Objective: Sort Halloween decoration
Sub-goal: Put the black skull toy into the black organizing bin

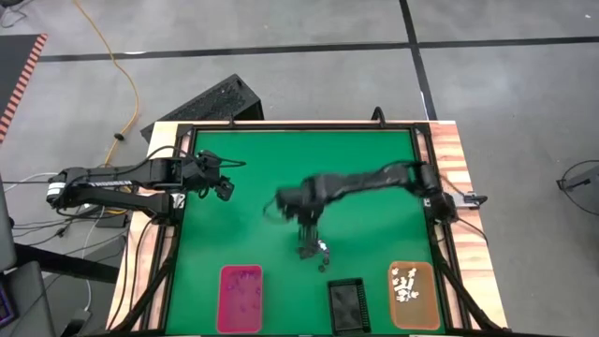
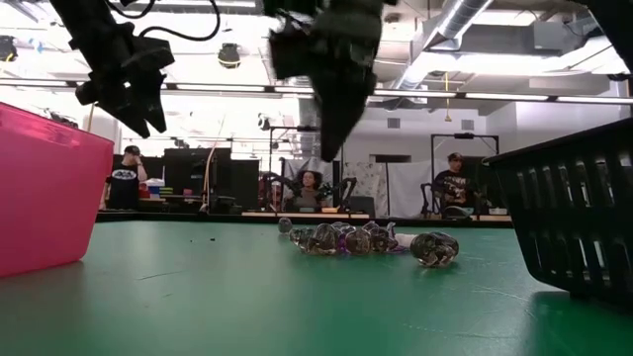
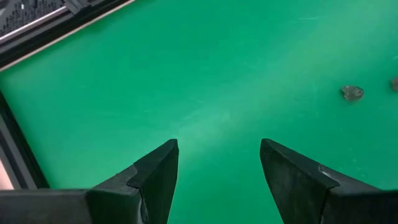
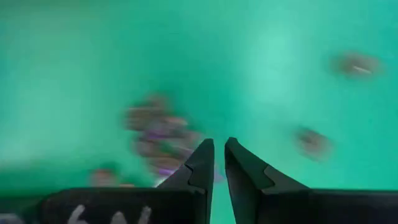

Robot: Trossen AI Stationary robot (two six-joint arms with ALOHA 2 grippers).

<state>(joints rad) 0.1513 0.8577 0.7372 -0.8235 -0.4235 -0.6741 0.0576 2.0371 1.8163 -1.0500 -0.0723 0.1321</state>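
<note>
Green table (image 1: 253,187) | trinkets (image 2: 368,239) clustered mid-near, by black tray (image 1: 345,304) | we see R gripper (image 4: 219,163) above them, fingers a slit apart, nothing held | L gripper (image 3: 219,163) far-left, fingers part open

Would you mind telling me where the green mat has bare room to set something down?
The far half of the green mat is bare, and so is the stretch between the pink tray and the left edge. It is crowded around the trinket pile under the right hand, near the black tray.
</note>
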